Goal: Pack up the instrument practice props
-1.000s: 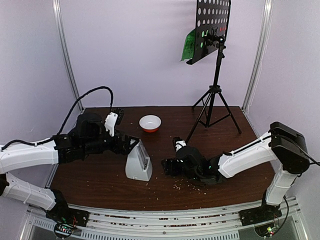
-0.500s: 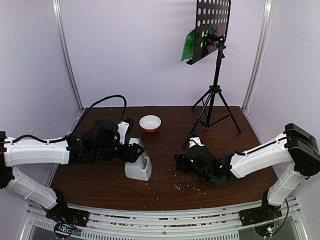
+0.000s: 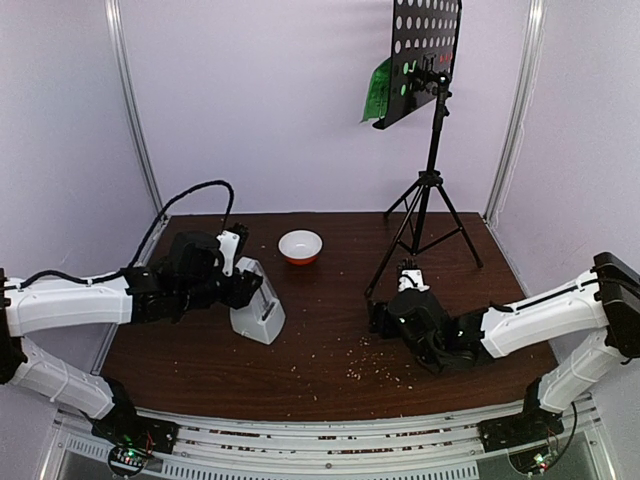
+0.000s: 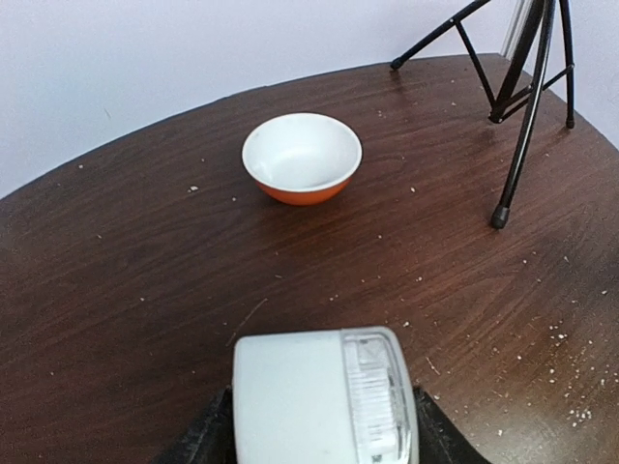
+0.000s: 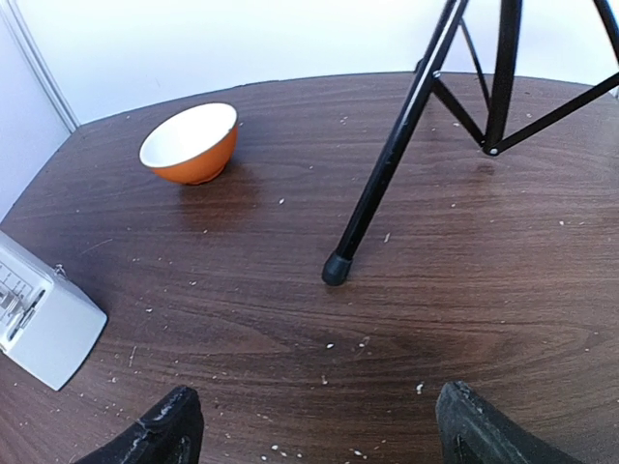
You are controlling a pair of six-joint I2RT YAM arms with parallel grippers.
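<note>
The white pyramid metronome leans tilted on the table at left centre. My left gripper is shut on it; in the left wrist view the metronome fills the gap between the black fingers. My right gripper is open and empty, low over the table just short of the front foot of the tall black music stand. The stand's perforated desk holds a green page on its far side, and red shows through the holes. The metronome also shows in the right wrist view.
A small white-and-orange bowl sits at the back centre of the table, also seen in the left wrist view and the right wrist view. Pale crumbs are scattered over the dark wooden table. Metal frame posts stand at the rear corners.
My left gripper has closed on the metronome and pulled it left and back, tilting it. My right gripper has drawn back to the right.
</note>
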